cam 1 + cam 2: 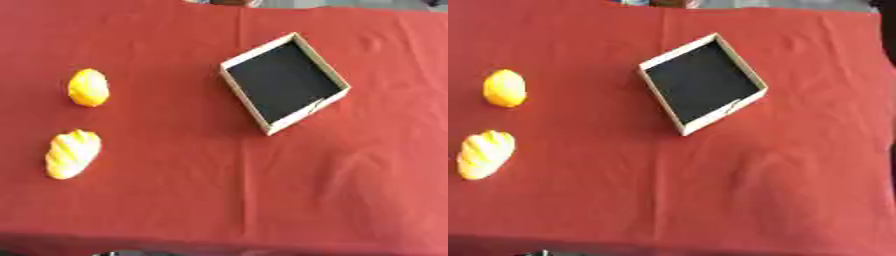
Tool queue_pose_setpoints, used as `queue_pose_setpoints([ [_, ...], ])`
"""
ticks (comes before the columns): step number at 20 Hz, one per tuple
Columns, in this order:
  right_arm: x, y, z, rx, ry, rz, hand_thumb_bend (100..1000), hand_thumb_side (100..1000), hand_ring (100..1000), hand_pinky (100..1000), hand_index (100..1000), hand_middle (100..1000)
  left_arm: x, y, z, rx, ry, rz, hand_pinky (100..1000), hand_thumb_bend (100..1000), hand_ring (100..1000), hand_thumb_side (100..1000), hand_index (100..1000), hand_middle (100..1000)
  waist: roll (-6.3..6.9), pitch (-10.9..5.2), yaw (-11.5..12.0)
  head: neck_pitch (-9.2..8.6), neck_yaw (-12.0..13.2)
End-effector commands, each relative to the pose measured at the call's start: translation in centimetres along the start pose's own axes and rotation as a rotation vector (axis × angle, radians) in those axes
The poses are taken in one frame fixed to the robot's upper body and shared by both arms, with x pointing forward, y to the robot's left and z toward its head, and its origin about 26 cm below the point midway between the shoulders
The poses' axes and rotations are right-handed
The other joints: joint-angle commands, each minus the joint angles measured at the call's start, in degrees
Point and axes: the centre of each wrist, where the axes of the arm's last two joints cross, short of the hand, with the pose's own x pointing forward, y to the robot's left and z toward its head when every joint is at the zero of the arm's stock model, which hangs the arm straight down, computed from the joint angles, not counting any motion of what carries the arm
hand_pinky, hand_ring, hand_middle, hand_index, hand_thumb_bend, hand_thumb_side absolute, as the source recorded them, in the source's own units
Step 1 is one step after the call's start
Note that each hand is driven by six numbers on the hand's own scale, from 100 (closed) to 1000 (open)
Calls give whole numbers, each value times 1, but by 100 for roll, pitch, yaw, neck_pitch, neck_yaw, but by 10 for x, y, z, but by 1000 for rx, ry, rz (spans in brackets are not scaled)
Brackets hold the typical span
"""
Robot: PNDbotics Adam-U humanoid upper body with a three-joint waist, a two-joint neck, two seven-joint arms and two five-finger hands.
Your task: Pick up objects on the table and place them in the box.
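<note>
A big red cloth [175, 200] covers the table, and it fills almost the whole picture.

At the far left, in the upper part of the frame, sits a round orange fruit [88, 87]. It looks like an orange or a lemon. Just below it, in the lower left, lies a long yellow bread roll [72, 153] with pale stripes across its top. The roll leans a little, with its top end tipped to the right. The two foods are near each other but do not touch. Both are close to the left side of the picture, more so in the right eye view.

Between the foods and the box there is a wide bare strip of red cloth. Apart from the roll, the lower half of the frame is bare cloth too, with only soft wrinkles in it.

Right of the middle, in the upper part of the frame, is the box [242, 96]. It has light, thin walls and a black floor inside. It sits turned like a diamond, with one corner pointing up and one pointing down. Nothing is in it. It is well apart from both foods.

At the right side, the cloth's edge shows in the right eye view.

No robot hand shows in either view, so I cannot tell how the fingers are, or how far they are from the foods.
</note>
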Motion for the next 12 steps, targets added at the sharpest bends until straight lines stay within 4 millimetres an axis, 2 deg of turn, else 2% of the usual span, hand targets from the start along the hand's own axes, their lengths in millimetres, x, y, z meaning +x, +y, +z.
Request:
queue_pose_setpoints([
  [1, 8, -3, -8, 20, -32, 20, 100, 544, 889, 936, 825, 719, 4, 5, -9, -4, -40, -20, 822, 100, 771, 524, 886, 703, 25, -45, -10, -106, 24],
  [12, 9, -4, -10, 33, -33, 26, 100, 545, 892, 938, 825, 718, 4, 7, -5, -19, -27, -45, 822, 100, 769, 529, 886, 702, 99, 83, -40, -232, -7],
])
